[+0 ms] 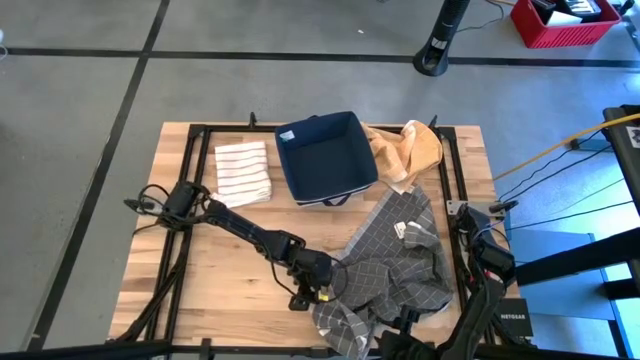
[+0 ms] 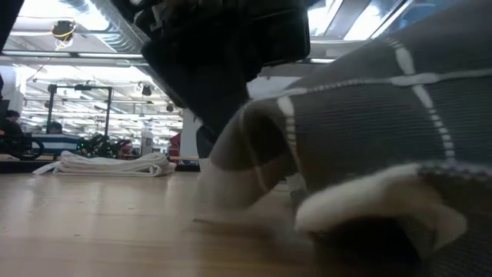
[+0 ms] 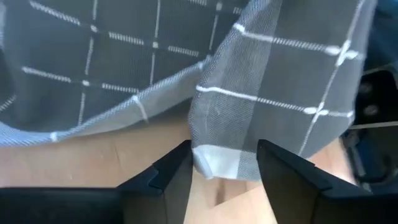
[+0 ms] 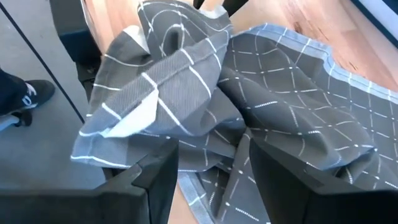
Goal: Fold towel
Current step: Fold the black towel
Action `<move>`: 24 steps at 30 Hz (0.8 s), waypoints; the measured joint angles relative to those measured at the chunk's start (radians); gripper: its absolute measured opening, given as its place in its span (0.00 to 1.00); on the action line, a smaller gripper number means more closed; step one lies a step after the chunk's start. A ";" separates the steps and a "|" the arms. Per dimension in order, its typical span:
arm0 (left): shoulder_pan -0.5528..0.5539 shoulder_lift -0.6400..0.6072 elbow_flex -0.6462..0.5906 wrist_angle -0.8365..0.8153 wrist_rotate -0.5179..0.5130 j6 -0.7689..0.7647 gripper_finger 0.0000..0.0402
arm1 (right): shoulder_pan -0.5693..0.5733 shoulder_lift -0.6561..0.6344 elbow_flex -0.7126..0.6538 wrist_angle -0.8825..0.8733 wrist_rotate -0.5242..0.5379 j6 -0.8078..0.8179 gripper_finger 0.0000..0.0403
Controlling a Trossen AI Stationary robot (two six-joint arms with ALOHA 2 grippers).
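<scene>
Wooden tabletop point(image 1: 200, 260), with grey checked towel point(image 1: 395, 265) crumpled beside navy bin point(image 1: 325, 155): left claw point(image 3: 224, 168) parted around a hem corner, right claw point(image 4: 208, 165) parted over folds; best pinched squarely on the hem before lifting.

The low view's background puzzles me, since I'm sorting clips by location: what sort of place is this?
Probably an industrial workshop or lab hall: exposed silver ceiling ducts, a grey concrete floor with dark taped lines, and a red plastic crate beside the wooden slatted table.
</scene>
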State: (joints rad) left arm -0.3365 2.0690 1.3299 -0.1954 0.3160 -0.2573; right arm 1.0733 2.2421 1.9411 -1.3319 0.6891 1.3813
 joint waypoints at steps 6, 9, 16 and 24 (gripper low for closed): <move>-0.011 0.021 -0.001 0.074 -0.018 0.025 0.22 | 0.000 0.000 0.000 -0.001 0.012 -0.006 0.49; -0.010 0.014 0.000 0.082 -0.045 0.039 0.07 | 0.000 0.000 0.000 -0.001 0.020 -0.007 0.49; -0.018 -0.131 0.007 -0.036 -0.189 0.062 0.01 | 0.006 0.000 0.038 -0.043 0.018 -0.023 0.49; -0.020 -0.471 0.009 -0.217 -0.480 0.105 0.01 | 0.013 0.000 0.069 -0.026 0.105 -0.021 0.49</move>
State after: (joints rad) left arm -0.3561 1.5983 1.3392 -0.4127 -0.1638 -0.1527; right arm 1.0859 2.2421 2.0106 -1.3577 0.7943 1.3602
